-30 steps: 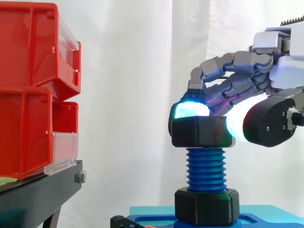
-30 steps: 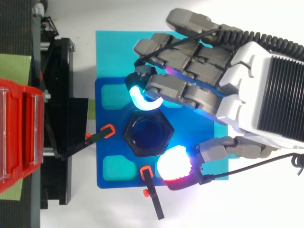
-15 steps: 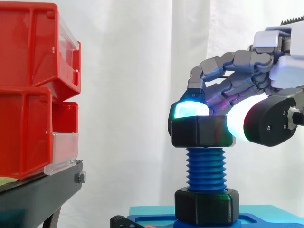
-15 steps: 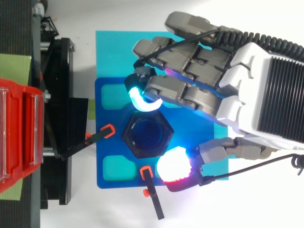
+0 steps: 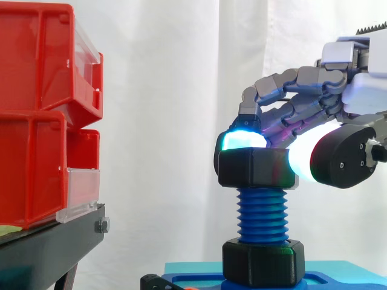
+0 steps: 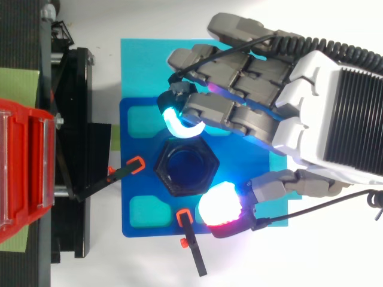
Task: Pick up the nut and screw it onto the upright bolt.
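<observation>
My hand [image 6: 323, 101] is clamped on the nut [image 5: 257, 168], fingers curled. In the top view a cyan fingertip [image 6: 178, 124] presses the nut's rim at 12 o'clock and my thumb pad [image 6: 219, 206] at 5 o'clock. The nut sits level on top of the upright blue bolt [image 5: 262, 214]. Bare threads run below it to a lower black nut [image 5: 262, 261] on the blue base [image 6: 137, 143]. In the side view, red bins [image 5: 42, 115] stand at 9 o'clock.

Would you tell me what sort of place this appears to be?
Probably a robotics lab test bench: a white curtain backdrop, red bins on a black stand, and a robot hand pinching a black nut atop an upright blue bolt.
</observation>
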